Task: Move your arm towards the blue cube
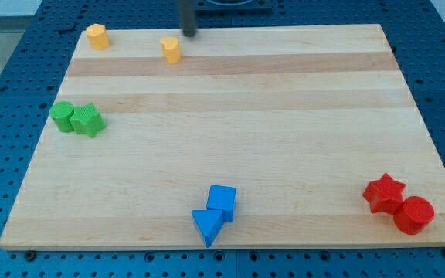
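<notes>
The blue cube (222,200) lies near the view's bottom, a little left of centre, touching a blue triangle (207,226) just below and left of it. My tip (188,33) is at the view's top, at the far edge of the wooden board (238,116), just right of and above a yellow block (171,49). The tip is far from the blue cube, almost the whole board's depth away.
Another yellow block (96,35) sits at the top left corner. A green cylinder (62,115) and a green star-like block (88,120) touch at the left edge. A red star (384,192) and a red cylinder (414,215) sit at the bottom right.
</notes>
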Tool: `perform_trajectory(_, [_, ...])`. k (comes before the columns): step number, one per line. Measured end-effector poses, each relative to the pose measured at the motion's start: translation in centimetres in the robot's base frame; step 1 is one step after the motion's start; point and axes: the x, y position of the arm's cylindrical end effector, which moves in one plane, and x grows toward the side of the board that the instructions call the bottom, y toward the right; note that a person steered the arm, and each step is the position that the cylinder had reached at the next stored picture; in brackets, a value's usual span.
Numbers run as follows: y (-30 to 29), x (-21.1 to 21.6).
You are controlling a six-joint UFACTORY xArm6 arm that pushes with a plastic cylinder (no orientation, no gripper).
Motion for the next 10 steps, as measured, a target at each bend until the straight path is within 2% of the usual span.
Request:
perform_trajectory(1, [7.9, 0.6])
perform_trajectory(2, [13.3, 6.8])
perform_trajectory(4, [14.2, 22.9])
perform_trajectory(7, [14.2, 37.9])
perform_trajectory(8, [11.2, 40.5])
perform_trajectory(10, [2.4, 39.5])
